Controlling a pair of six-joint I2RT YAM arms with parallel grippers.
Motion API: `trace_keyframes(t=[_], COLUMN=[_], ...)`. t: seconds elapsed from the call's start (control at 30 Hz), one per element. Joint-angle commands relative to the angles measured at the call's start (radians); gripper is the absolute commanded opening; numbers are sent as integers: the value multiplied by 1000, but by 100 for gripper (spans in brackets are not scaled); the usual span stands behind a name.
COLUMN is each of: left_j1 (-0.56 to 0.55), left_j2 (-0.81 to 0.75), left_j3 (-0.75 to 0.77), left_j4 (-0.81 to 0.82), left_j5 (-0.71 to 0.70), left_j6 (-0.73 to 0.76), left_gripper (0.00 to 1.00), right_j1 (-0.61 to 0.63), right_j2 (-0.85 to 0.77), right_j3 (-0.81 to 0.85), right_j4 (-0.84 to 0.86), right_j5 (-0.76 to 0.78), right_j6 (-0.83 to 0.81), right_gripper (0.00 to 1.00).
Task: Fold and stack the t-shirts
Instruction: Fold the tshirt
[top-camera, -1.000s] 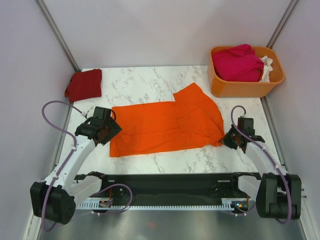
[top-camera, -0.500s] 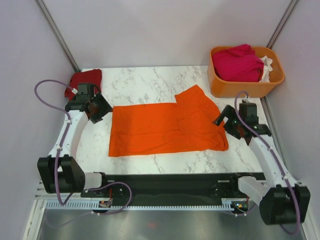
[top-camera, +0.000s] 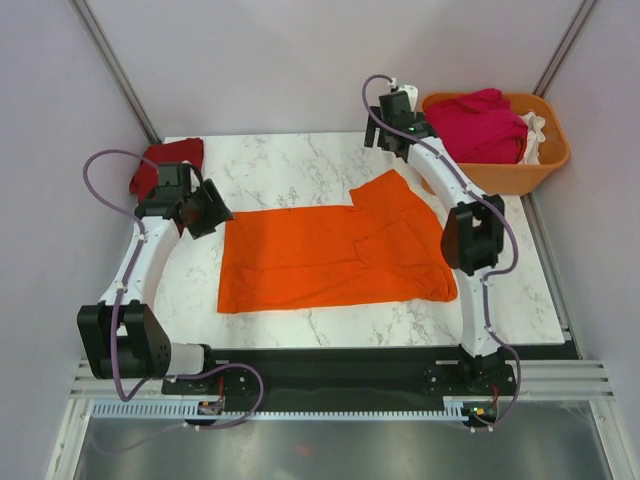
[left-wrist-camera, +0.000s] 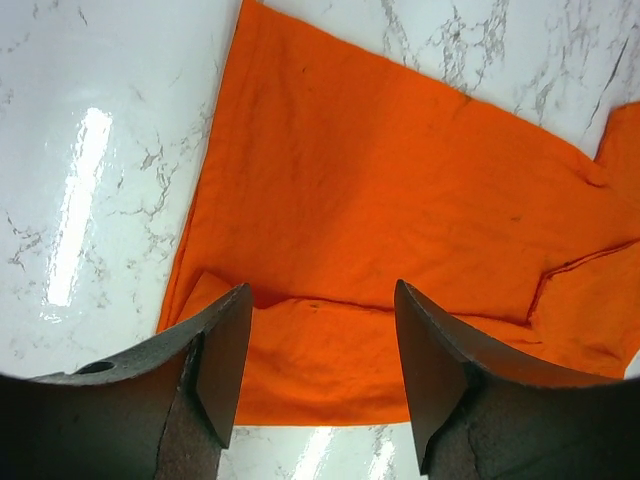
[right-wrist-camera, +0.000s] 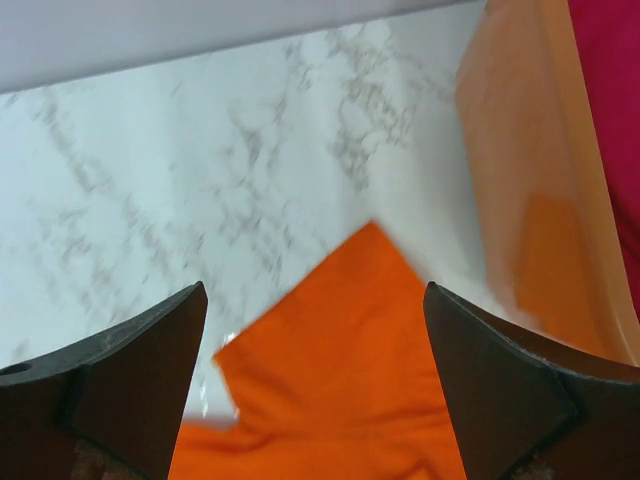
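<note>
One table (top-camera: 300, 160) is covered mid-surface by an orange tee (top-camera: 330, 255), laid flat. A basket (top-camera: 480, 178), far right, is filled by a magenta tee (top-camera: 475, 125) and a white tee (top-camera: 535, 130). A red tee (top-camera: 165, 165) is laid far left. The left gripper (left-wrist-camera: 320, 290) and the right gripper (right-wrist-camera: 315, 290) are held spread and empty.

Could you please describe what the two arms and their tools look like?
The left arm and right arm have white link shells with black joint housings. A pale purple cable loops along each one. The left tool and right tool each carry two dark grey, matte, wedge-shaped fingers tapering to blunt tips.
</note>
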Motion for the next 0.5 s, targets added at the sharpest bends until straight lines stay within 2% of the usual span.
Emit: trace_keyframes(t=[0.0, 0.13, 0.23, 0.33, 0.43, 0.47], left_j1=[0, -7, -8, -8, -11, -13], left_j2=[-54, -69, -89, -84, -69, -69], left_j3=[-56, -85, -122, -160, -162, -160], left_j4=[76, 90, 105, 122, 127, 127], left_j5=[17, 21, 26, 17, 70, 72], left_j6=[44, 36, 30, 27, 24, 24], left_gripper=[66, 63, 63, 63, 60, 60], right_j1=[6, -6, -11, -11, -12, -21], right_j2=[181, 297, 330, 343, 352, 355], right_j3=[188, 300, 303, 265, 207, 191], right_j4=[-60, -48, -25, -25, -24, -22], right_j5=[212, 197, 174, 192, 188, 168], right_j6=[-159, -169, -164, -143, -102, -88], right_gripper=[97, 96, 92, 89, 86, 81])
